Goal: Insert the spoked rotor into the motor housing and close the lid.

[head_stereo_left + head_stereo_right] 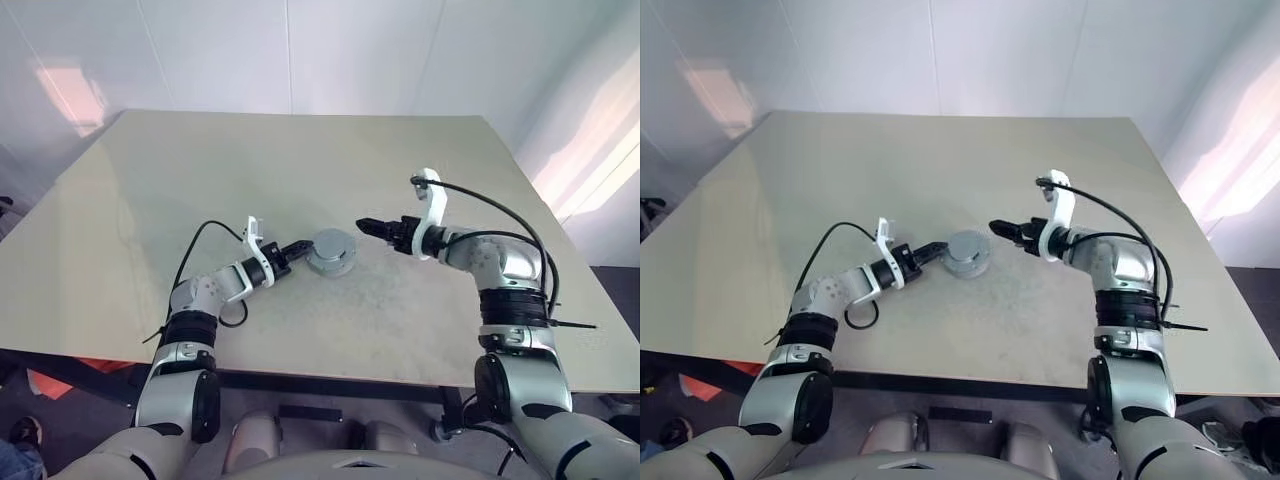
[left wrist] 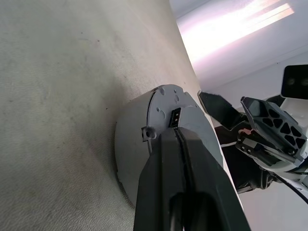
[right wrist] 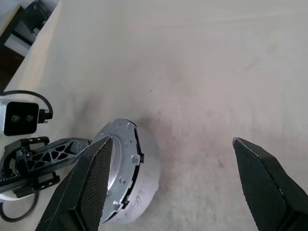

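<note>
The left gripper [image 1: 297,247] has its jaws pressed together, empty, tips touching the motor housing's [image 1: 331,251] side. The housing lies flat on the table [image 1: 300,160], lid [image 3: 118,161] on top, axis upright. Close by its other side, the right gripper [image 1: 366,226] gapes wide, empty.

table [image 1: 150,250]: beige, scuffed | wall [image 1: 300,50]: white panels | floor: dark

2 head eyes overlook table [image 1: 120,220] (wrists close).
</note>
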You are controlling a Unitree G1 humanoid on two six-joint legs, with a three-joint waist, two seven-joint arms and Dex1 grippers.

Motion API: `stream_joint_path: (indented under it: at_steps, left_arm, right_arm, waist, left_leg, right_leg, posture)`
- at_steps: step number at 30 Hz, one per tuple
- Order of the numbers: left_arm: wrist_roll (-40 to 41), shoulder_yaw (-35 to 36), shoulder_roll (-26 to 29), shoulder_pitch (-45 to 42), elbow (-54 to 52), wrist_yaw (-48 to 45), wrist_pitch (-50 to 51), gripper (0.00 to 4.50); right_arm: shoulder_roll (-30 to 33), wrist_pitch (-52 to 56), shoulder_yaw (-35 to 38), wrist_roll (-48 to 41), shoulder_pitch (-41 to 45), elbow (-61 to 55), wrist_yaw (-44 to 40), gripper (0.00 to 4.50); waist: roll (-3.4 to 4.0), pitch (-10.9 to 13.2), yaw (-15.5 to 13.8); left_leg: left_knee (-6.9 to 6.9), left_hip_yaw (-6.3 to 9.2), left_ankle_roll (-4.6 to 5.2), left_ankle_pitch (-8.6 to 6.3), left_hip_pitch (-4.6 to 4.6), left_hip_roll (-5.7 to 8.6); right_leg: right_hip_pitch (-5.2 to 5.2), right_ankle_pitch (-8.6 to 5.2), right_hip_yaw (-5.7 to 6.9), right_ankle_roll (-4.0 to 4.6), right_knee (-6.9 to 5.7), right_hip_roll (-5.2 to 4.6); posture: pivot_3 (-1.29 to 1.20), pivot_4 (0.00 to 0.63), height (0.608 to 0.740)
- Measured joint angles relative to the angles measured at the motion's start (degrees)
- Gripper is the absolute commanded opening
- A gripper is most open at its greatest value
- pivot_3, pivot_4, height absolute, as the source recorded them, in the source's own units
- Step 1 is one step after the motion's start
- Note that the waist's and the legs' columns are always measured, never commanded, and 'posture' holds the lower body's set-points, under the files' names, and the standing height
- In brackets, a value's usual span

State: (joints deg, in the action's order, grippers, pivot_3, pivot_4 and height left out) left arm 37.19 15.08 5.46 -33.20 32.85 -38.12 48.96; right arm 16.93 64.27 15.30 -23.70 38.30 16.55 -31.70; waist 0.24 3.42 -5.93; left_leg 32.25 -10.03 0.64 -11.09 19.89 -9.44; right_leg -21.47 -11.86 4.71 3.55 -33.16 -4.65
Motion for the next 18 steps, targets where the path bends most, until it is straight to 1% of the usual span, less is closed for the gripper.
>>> stream_joint_path:
  at_steps: [4, 9, 11, 13, 18]
  left_arm:
    - [0.0, 0.0, -0.1, 0.2, -0.3, -0.1, 0.0, 0.00]
    - [0.0, 0.0, -0.1, 0.1, -0.3, -0.1, 0.0, 0.00]
    - [0.0, 0.0, -0.2, 0.1, -0.3, -0.1, 0.1, 0.00]
    - [0.0, 0.0, -0.2, 0.1, -0.3, -0.1, 0.1, 0.00]
    - [0.0, -0.5, -0.1, 0.0, -0.2, -0.1, 0.1, 0.00]
  right_arm:
    - [-1.8, 7.7, 4.9, -3.8, 0.3, 0.0, 3.2, 4.47]
    - [-3.7, 13.9, 8.1, -6.6, 0.3, -0.5, 6.3, 4.47]
    - [-4.6, 15.4, 8.8, -7.4, 0.1, -1.1, 7.3, 4.47]
    - [-5.8, 16.6, 9.4, -8.0, -0.4, -1.8, 8.3, 4.47]
    - [-8.9, 17.4, 10.4, -8.3, -1.1, -1.8, 10.5, 4.47]
  waist:
    - [0.02, 0.0, -0.2]
    - [0.02, 0.0, -0.4]
    - [0.02, 0.0, -0.5]
    - [0.03, 0.0, -0.6]
    - [0.04, 0.0, -1.1]
  left_leg:
    - [-0.01, -0.01, -0.04, 0.01, 0.02, 0.00]
    - [-0.02, -0.01, -0.20, 0.09, 0.02, -0.01]
    - [-0.02, -0.01, -0.22, 0.10, 0.02, -0.01]
    - [-0.03, -0.01, -0.24, 0.10, 0.02, -0.01]
    - [-0.05, -0.01, -0.30, 0.12, 0.04, -0.02]
  right_leg:
    - [-0.02, 0.00, 0.00, 0.00, 0.00, 0.00]
    - [-0.05, -0.01, 0.00, -0.02, 0.00, 0.00]
    - [-0.05, -0.02, 0.00, -0.05, 0.00, 0.00]
    - [-0.06, -0.18, 0.00, -0.33, 0.00, 0.00]
    - [-0.13, -0.21, 0.00, -0.39, -0.04, 0.00]
  posture:
    - [0.00, 0.000, 0.740]
    - [0.00, 0.000, 0.740]
    - [0.00, 0.000, 0.740]
    - [0.00, 0.000, 0.740]
    - [0.00, 0.000, 0.740]
